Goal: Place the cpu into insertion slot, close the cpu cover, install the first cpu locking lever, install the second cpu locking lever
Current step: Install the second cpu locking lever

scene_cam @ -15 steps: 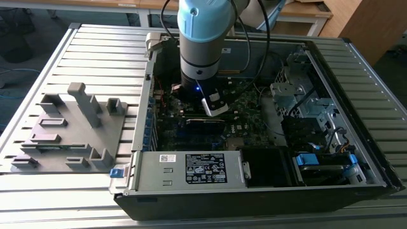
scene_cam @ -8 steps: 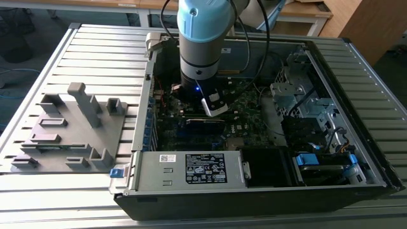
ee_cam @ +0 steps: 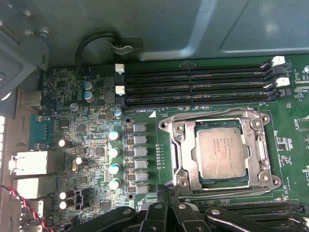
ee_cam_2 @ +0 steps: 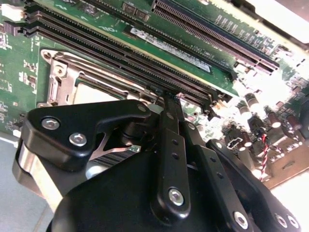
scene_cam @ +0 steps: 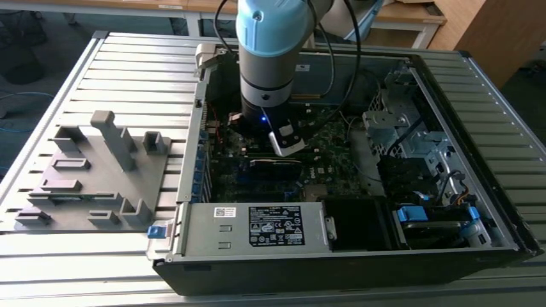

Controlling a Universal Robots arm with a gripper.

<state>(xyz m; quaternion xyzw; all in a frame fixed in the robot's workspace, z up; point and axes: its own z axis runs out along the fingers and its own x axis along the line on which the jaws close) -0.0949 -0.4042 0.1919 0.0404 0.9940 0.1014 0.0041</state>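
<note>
On the slatted metal desk [scene_cam: 68, 83] lies one open computer case [scene_cam: 477, 160], a black and grey steel box holding a green motherboard [scene_cam: 333, 150], and at nine o'clock from it sits one grey moulded fixture tray [scene_cam: 85, 173] with upright posts. One arm [scene_cam: 268, 57], blue-capped and grey, reaches straight down into the case. Its black hand [ee_cam: 166, 212] hangs just over the board, fingers pressed together and pinching nothing that I can see.

In the first wrist view, four long black memory slots [ee_cam: 193, 87] run side by side, with the insertion slot [ee_cam: 186, 181] at six o'clock from them. One cpu [ee_cam: 222, 153], a flat square with a dull silvery face, lies seated inside that slot. The cpu cover [ee_cam: 190, 145], a thin bright metal frame, lies around the chip. Four round silver-topped capacitors [ee_cam: 114, 159] stand in a column at nine o'clock from the slot.
</note>
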